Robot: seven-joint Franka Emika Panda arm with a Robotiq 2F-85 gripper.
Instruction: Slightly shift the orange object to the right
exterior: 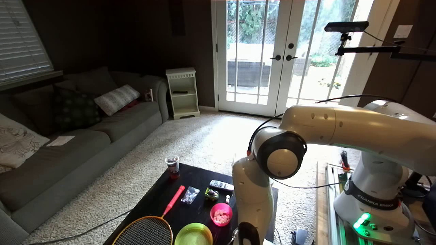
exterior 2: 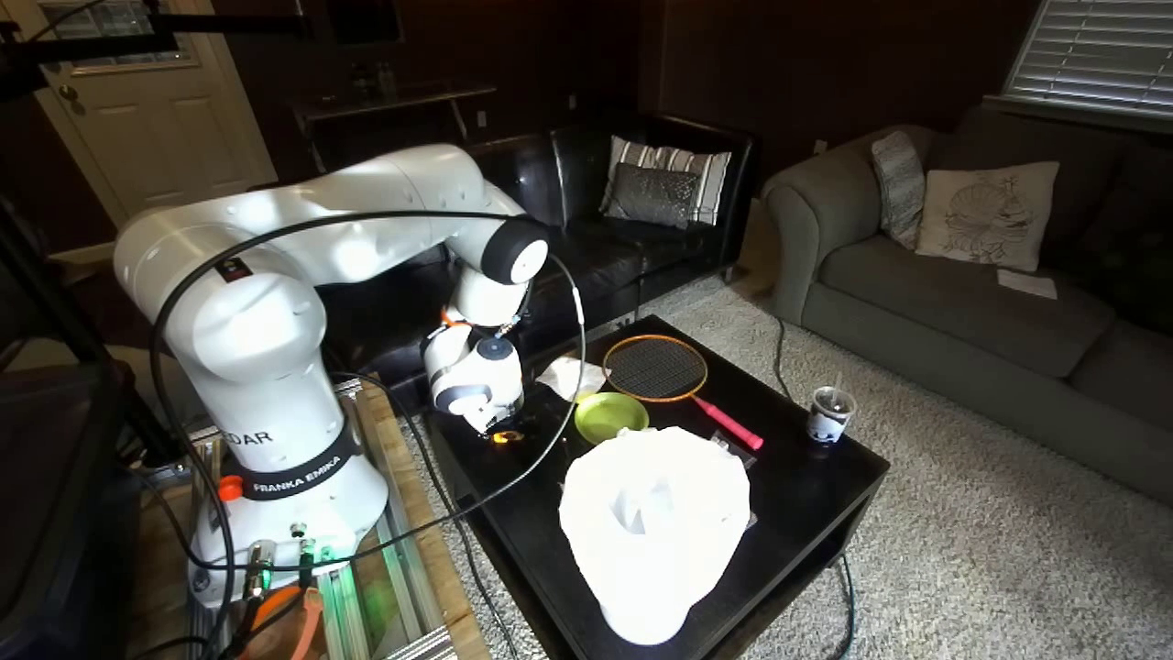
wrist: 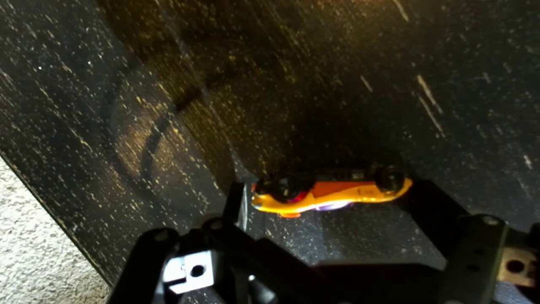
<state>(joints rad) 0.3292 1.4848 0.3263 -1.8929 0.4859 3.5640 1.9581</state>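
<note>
In the wrist view, a yellow-and-orange toy car, which I take to be the task's orange object, sits on the dark counter lengthwise between the fingers. They stand wide apart, one at each end of the car, with a sliver of counter between one fingertip and the bodywork; the opposite tip is so dark that contact there cannot be told. The step in hand looks like lining up for a grasp. Next, I judge, comes closing on both ends, then a short, low shift to the right and a release — the car fills most of the span, so centring matters. Whether it rests on its wheels or its side is hard to say.

In an exterior view, the robot arm reaches down over the counter, and the car shows as a small orange patch just below its wrist, apart from the green bowl. The fingers are too dark to make out here, and a washed-out white object hides a good part of the counter.

In an exterior view, the pink bowl of pale pieces is whole, but the racket and green bowl are cut by the bottom edge — and neither fingers nor car can be seen.
</note>
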